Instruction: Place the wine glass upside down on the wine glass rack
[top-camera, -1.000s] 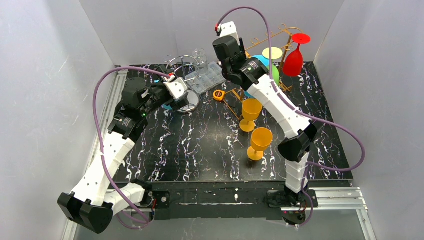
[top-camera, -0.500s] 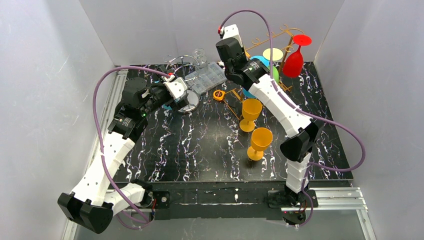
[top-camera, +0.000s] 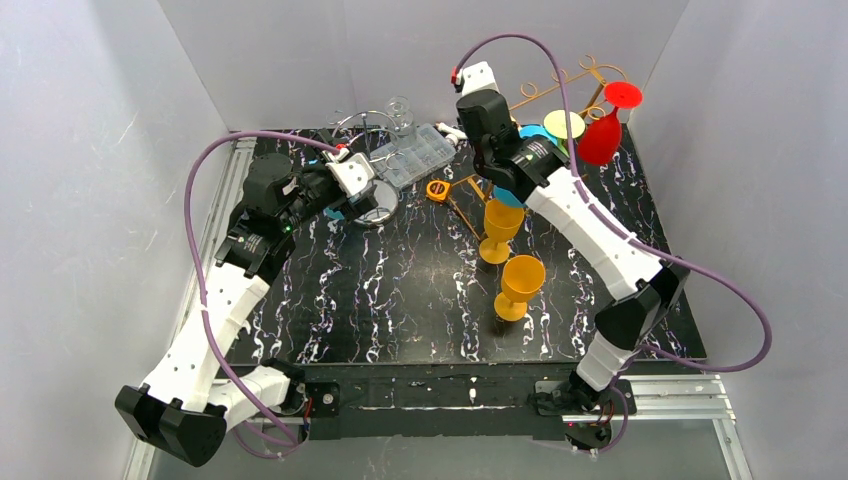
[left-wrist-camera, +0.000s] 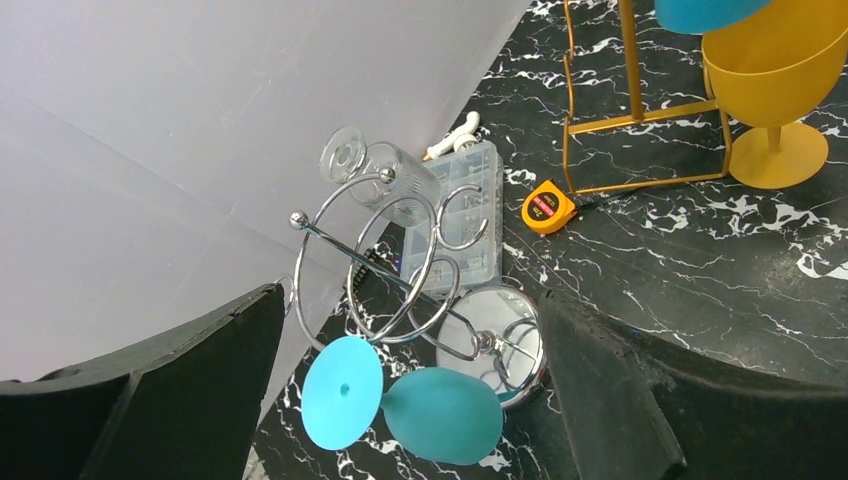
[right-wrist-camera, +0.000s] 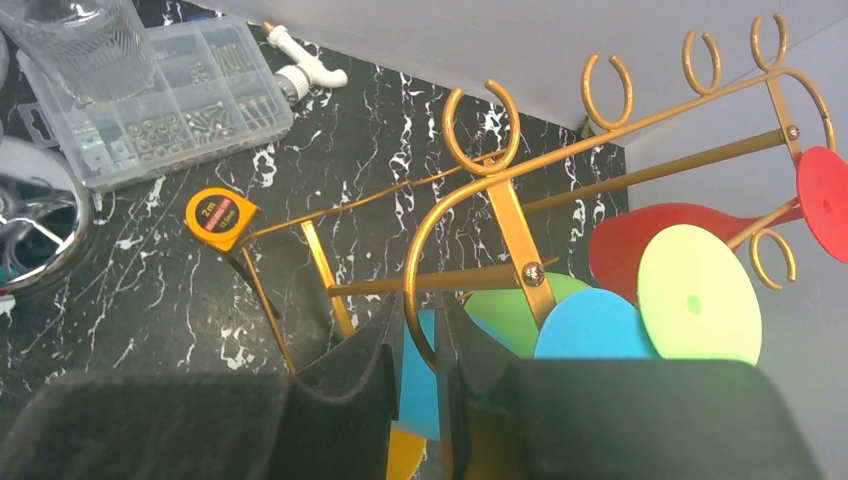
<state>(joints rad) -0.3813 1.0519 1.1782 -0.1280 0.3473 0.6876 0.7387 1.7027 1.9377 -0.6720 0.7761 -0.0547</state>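
A teal wine glass (left-wrist-camera: 440, 415) hangs upside down on the silver wire rack (left-wrist-camera: 385, 230) at the back left. My left gripper (left-wrist-camera: 412, 350) stands wide open around it, touching nothing. My right gripper (right-wrist-camera: 420, 340) is nearly shut on a curved wire of the gold wine glass rack (right-wrist-camera: 500, 200), which is tilted at the back right (top-camera: 560, 85). On that rack hang a red glass (top-camera: 603, 135), a green glass (right-wrist-camera: 697, 295) and a blue glass (right-wrist-camera: 590, 328). Two orange wine glasses (top-camera: 502, 225) (top-camera: 520, 283) stand upright mid-table.
An orange tape measure (top-camera: 437, 189) lies beside the gold rack's foot. A clear plastic parts box (top-camera: 420, 150) and a clear glass (top-camera: 400, 110) sit at the back by the silver rack. Grey walls close in three sides.
The right gripper has closed down on the gold rack's wire and moved right. The rack with its hanging glasses has shifted right and tipped. The left arm has not moved.
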